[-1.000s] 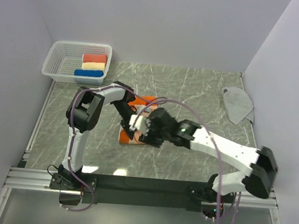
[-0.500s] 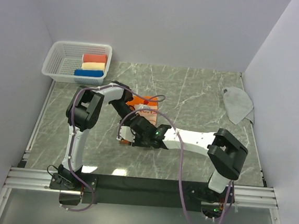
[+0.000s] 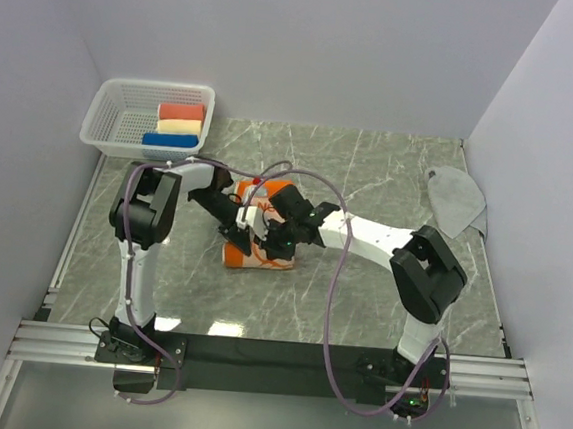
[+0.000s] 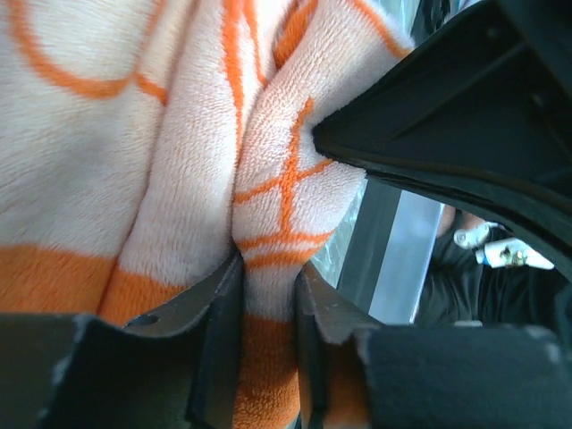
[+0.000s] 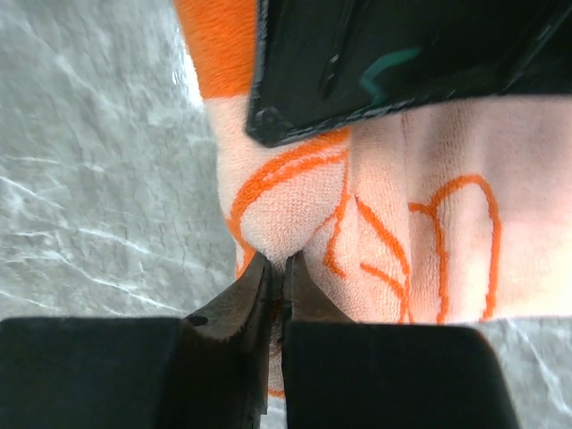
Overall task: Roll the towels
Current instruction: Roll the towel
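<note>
The orange towel (image 3: pixel 242 258) lies bunched in a thick bundle mid-table, pale with orange line drawings and a darker orange end. My left gripper (image 3: pixel 242 222) reaches it from the left. In the left wrist view a thick fold of towel (image 4: pixel 268 206) sits between the two fingers of the left gripper (image 4: pixel 268 279), touching both. My right gripper (image 3: pixel 274 235) comes in from the right. In the right wrist view the right gripper (image 5: pixel 278 265) is pinched tight on a fold of the towel (image 5: pixel 277 214). The grey towel (image 3: pixel 457 198) lies flat at the far right.
A white basket (image 3: pixel 105 118) at the back left holds red, cream and blue rolls. Both arms cross over the bundle and crowd each other: the right gripper's black body (image 4: pixel 447 116) fills the left wrist view's upper right. Walls close in the table's left, back and right sides.
The right arm came down and its gripper closed on a towel fold. The towel was already a bunched bundle. The left jaws eased slightly apart.
</note>
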`<state>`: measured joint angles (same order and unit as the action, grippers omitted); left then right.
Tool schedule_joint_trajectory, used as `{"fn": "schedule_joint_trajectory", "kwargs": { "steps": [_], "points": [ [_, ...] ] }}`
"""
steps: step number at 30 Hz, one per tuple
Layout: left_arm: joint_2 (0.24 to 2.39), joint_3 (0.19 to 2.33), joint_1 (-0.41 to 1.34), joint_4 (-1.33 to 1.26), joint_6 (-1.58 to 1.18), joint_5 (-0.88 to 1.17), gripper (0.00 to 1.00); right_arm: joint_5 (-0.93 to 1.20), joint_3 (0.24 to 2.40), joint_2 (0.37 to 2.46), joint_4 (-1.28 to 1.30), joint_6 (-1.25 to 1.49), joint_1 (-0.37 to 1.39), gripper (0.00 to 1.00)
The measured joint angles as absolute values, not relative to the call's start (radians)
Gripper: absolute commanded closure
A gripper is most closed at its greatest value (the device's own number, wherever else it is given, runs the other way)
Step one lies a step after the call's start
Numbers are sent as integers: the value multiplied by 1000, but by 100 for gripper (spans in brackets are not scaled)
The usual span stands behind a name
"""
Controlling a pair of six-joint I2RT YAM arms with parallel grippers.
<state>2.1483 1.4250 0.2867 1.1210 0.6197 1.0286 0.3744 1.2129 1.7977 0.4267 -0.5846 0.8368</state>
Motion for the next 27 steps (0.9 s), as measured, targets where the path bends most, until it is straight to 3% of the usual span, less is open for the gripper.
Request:
{"fn": "schedule_joint_trajectory", "kwargs": {
  "steps": [9, 18, 22, 27],
  "points": [
    [2065, 1424, 125, 1074, 587, 1071, 59, 533, 1360, 1920, 556, -604, 787, 100],
    [1739, 1325, -75, 975, 589, 1045, 52, 696, 1542, 2069, 759, -600, 722, 100],
    [1497, 1168, -52, 886, 631, 952, 36, 785, 1683, 2182, 900, -591, 682, 100],
    [1119, 894, 163, 709, 760, 750, 27, 903, 1838, 2314, 1060, -568, 637, 100]
  ]
}}
